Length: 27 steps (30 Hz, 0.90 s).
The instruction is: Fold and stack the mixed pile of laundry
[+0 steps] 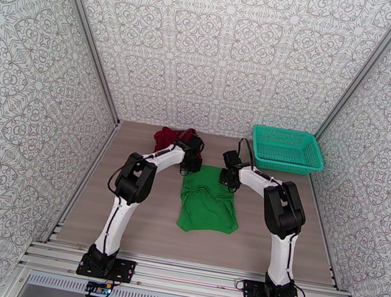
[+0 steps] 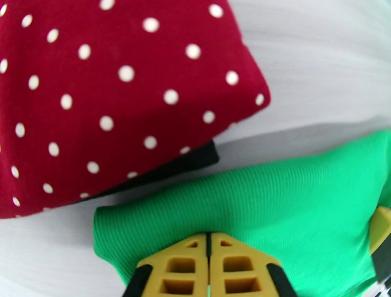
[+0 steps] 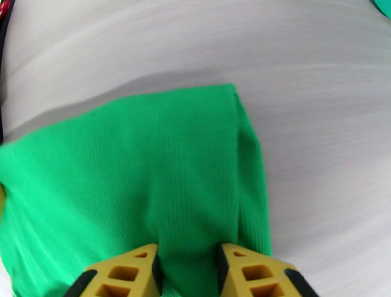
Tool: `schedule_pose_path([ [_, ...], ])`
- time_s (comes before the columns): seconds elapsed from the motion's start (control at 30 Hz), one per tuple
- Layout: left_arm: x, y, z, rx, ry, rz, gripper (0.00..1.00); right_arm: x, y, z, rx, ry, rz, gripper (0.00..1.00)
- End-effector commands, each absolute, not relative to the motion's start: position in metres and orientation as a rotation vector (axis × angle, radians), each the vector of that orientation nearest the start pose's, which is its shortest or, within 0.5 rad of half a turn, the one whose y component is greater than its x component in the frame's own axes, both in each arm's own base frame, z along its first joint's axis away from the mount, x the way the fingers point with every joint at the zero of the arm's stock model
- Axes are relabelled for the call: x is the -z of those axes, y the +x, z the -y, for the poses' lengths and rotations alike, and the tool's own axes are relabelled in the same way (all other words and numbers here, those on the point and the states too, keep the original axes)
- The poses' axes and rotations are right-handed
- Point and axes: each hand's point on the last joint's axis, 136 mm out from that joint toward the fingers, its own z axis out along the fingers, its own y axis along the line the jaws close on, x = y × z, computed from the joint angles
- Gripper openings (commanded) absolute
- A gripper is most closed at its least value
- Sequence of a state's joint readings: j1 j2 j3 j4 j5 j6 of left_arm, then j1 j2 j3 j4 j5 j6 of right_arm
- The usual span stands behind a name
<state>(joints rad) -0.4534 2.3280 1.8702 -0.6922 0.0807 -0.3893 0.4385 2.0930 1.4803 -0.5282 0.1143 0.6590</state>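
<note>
Bright green ribbed cloth garment (image 1: 209, 204) lies mid-way on the surface (image 1: 125, 218), long axis far-to-near. Left jaws clamped on its far-left corner, right jaws narrow round a fold at far-right (both corners raised), so I'd expect the fold toward the near edge
</note>
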Motion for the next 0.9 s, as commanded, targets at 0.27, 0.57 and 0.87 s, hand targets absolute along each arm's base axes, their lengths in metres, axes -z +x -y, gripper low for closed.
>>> schedule_pose_path([
  [0.27, -0.193, 0.478, 0.231, 0.244, 0.142, -2.476, 0.5, -0.143, 0.465, -0.183, -0.184, 0.148, -2.464, 0.48],
  [0.57, -0.289, 0.379, 0.255, 0.078, 0.636, -1.971, 0.88, -0.203, 0.373, -0.164, -0.242, -0.273, -2.353, 0.56],
  [0.87, -0.172, 0.29, 0.26, -0.261, 1.592, -1.665, 0.99, -0.208, 0.298, -0.132, -0.242, -0.361, -2.273, 0.63],
])
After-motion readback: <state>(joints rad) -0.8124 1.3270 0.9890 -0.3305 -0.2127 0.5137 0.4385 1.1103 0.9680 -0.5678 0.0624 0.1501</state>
